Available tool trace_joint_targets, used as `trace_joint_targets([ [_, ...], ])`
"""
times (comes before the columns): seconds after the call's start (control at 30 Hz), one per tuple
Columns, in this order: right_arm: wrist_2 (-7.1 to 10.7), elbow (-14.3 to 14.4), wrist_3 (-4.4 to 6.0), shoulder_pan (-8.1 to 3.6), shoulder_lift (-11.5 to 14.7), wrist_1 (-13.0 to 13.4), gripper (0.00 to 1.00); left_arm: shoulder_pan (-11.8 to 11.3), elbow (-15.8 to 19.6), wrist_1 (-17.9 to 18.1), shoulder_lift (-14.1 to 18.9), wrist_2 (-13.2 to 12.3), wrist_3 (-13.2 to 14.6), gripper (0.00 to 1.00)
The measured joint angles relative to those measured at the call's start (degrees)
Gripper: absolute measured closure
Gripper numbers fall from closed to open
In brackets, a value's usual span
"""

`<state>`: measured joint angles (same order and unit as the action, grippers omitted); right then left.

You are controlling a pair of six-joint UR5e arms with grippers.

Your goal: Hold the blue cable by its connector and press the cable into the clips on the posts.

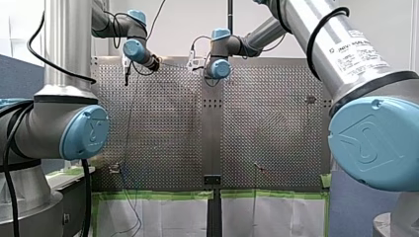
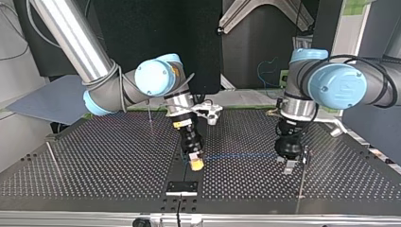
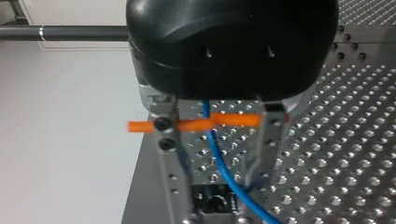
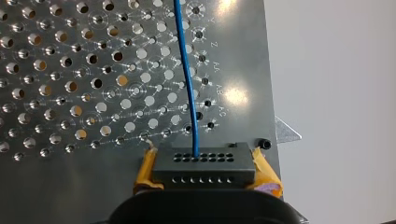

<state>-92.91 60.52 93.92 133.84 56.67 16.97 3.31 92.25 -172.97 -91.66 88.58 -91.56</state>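
Note:
In the right wrist view my right gripper (image 4: 204, 171) is shut on a black connector (image 4: 204, 161), with its yellow pads (image 4: 145, 169) against both sides. The blue cable (image 4: 187, 79) leaves the connector and runs ahead over the perforated plate. In the top view that gripper (image 2: 195, 162) hangs low over the table's middle, and the cable (image 2: 241, 155) stretches to my left gripper (image 2: 289, 163). My left gripper (image 3: 217, 186) stands open, and the cable (image 3: 215, 149) passes between its metal fingers (image 3: 166, 140). A short orange bar (image 3: 233, 120) crosses between them.
Thin posts stand on the perforated table (image 2: 94, 161): one (image 2: 302, 175) just beside my left gripper, one (image 2: 53, 158) at the top view's left, and one (image 2: 150, 113) behind my right arm. A black block (image 2: 181, 187) sits at the near edge.

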Motion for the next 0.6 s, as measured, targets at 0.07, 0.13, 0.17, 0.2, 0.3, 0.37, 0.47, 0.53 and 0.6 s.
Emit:
trace_joint_targets([
  [0.07, 0.0, 0.03, -0.02, 0.0, 0.02, 0.0, 1.0, 0.14, -0.09, 0.09, -0.01, 0.13, -0.04, 0.0],
  [0.13, 0.0, 0.04, -0.05, -0.05, 0.02, 0.0, 1.0, 0.27, -0.13, 0.19, -0.01, 0.23, -0.07, 0.0],
  [0.17, 0.0, 0.03, -0.08, -0.08, 0.01, 0.0, 1.0, 0.31, -0.13, 0.26, -0.01, 0.29, -0.08, 0.0],
  [0.2, 0.0, 0.03, -0.07, -0.09, 0.01, 0.0, 1.0, 0.37, -0.14, 0.36, -0.02, 0.41, -0.09, 0.0],
  [0.3, 0.0, 0.03, -0.06, -0.09, 0.0, 0.0, 1.0, 0.51, -0.15, 0.63, -0.04, 0.81, -0.08, 0.0],
  [0.37, 0.0, 0.02, -0.05, -0.14, -0.02, 0.0, 1.0, 0.6, -0.16, 0.71, -0.03, 0.93, -0.08, 0.0],
  [0.47, 0.0, 0.02, -0.05, -0.14, -0.02, 0.0, 1.0, 0.71, -0.16, 0.76, -0.04, 1.34, -0.09, 0.2],
  [0.53, 0.0, 0.02, -0.04, -0.14, -0.03, 0.0, 1.0, 0.75, -0.16, 0.77, -0.04, 2.01, -0.03, 0.42],
  [0.6, 0.0, 0.01, -0.04, -0.14, -0.02, 0.0, 1.0, 0.85, -0.15, 0.85, -0.04, 2.89, 0.34, 0.7],
])
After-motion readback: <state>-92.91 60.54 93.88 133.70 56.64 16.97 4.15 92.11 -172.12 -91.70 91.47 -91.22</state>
